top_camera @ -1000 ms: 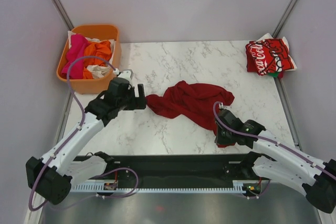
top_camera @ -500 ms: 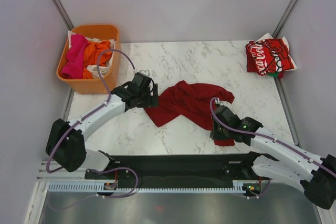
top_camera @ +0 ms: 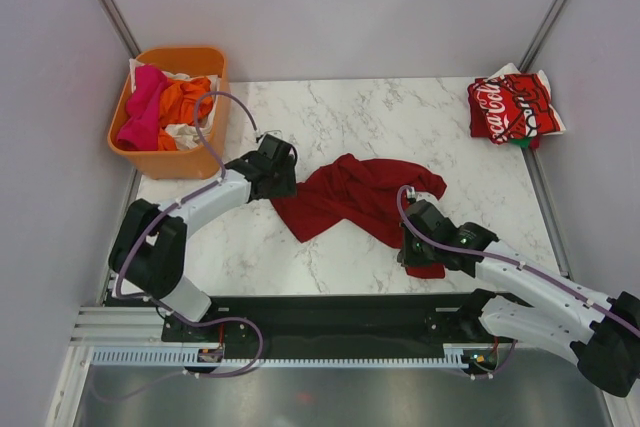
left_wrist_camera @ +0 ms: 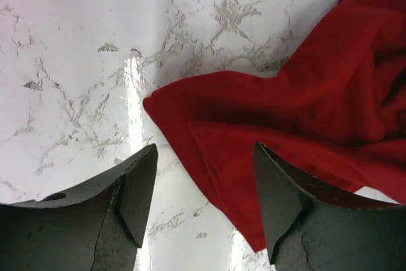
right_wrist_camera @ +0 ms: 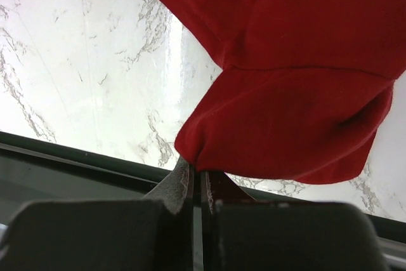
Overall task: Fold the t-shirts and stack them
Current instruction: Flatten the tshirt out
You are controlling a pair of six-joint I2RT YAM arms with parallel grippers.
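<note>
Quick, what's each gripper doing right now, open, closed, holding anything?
Left gripper: open over the edge of the dark-red cloth t-shirt, not gripping it.
Right gripper: shut on a fold of that t-shirt.

Bright even light; glare streaks the marble table (left_wrist_camera: 134,87).

Dark-red t-shirt (top_camera: 350,197), plain. Bright red t-shirt (top_camera: 510,107), white script lettering. Pink t-shirt (top_camera: 140,112), orange t-shirt (top_camera: 190,97), white cloth (top_camera: 185,133) in orange tub (top_camera: 172,162). Table (top_camera: 400,117) white marble, grey veins. Arms (top_camera: 540,282) white with black joints.

The counter (left_wrist_camera: 63,42) is surfaced in glossy veined marble and the dark-red t-shirt (left_wrist_camera: 304,112) is made of soft, matt cloth
</note>
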